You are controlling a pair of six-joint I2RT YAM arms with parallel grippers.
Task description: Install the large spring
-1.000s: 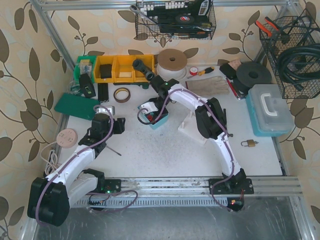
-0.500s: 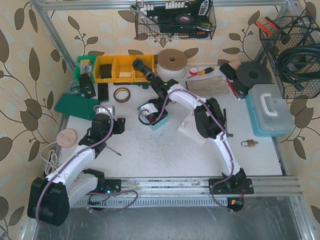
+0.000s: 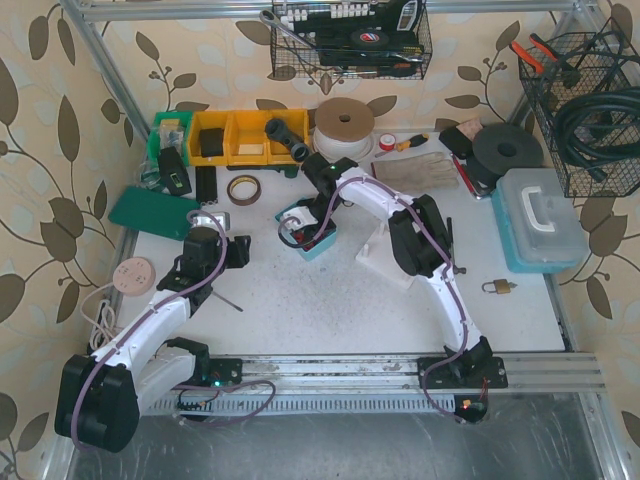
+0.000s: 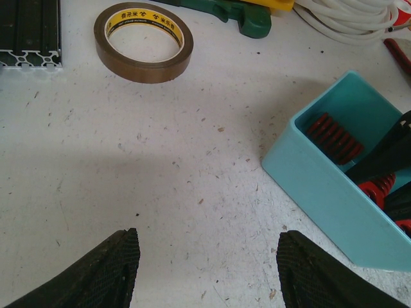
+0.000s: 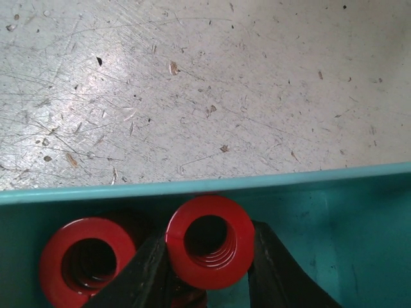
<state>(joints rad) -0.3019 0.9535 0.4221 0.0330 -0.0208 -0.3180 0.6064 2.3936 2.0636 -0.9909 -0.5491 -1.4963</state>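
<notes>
Two arms work over the table [image 3: 330,300]: the right gripper [image 5: 209,260] reaches into the teal bin [image 4: 321,186], clamped across the large spring [image 5: 210,239] — presumably to lift it — while the left gripper [image 4: 209,269] hangs spread and empty beside it. The spring's long axis runs along the fingers [image 5: 138,276], open end toward the wrist camera.

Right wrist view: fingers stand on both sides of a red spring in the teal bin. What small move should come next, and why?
Probably lift the right gripper straight up. Its fingers seem shut on the red spring inside the bin, and a second spring lies beside it, so a vertical pull should avoid dragging that one.
</notes>
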